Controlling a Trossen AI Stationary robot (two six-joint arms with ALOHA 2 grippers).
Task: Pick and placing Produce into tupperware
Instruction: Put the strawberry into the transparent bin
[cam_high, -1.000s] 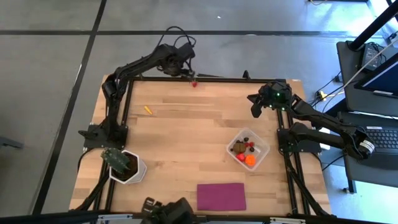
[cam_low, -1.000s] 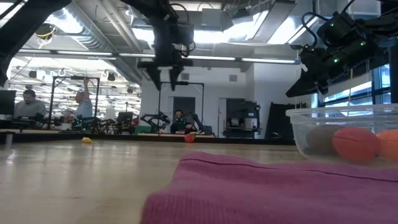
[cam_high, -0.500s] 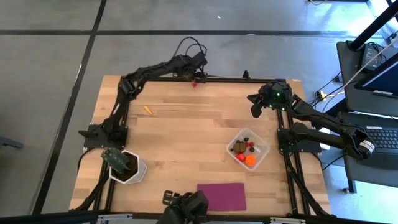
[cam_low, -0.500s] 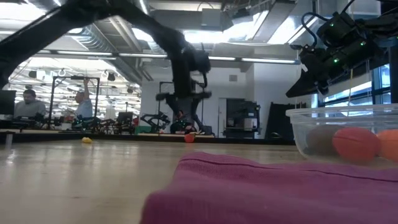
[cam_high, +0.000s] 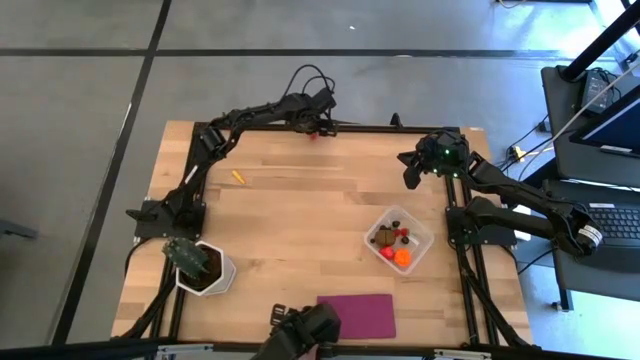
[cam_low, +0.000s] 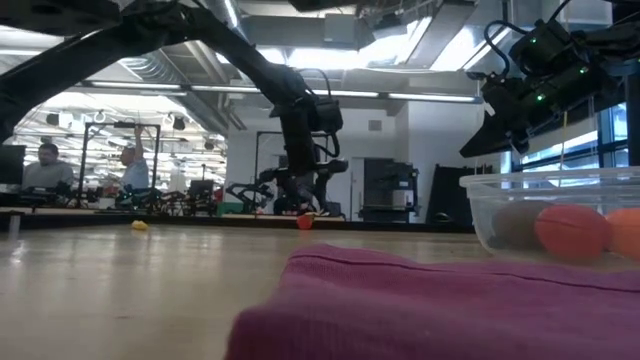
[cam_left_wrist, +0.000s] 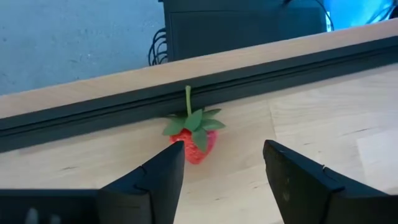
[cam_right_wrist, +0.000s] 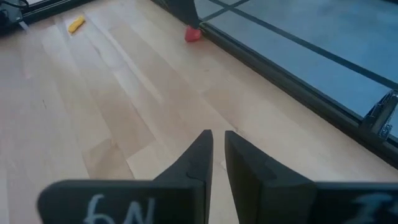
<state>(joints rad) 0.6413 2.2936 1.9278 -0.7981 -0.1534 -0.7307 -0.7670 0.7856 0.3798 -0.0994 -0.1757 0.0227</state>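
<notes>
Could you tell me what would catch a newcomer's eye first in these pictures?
Probably the left hand, low at the table's far edge, its open fingers flanking a toy strawberry by the black rail. Next, the clear tupperware near the right side, already holding colourful produce. The right hand waits, shut, above the far right corner.

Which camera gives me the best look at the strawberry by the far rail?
The left wrist view: the strawberry fills the middle, green leaves and stem clear, lying against the rail just ahead of the open jaws. The high view shows a red speck, the low view a small red blob, and the right wrist view a distant red piece.
</notes>
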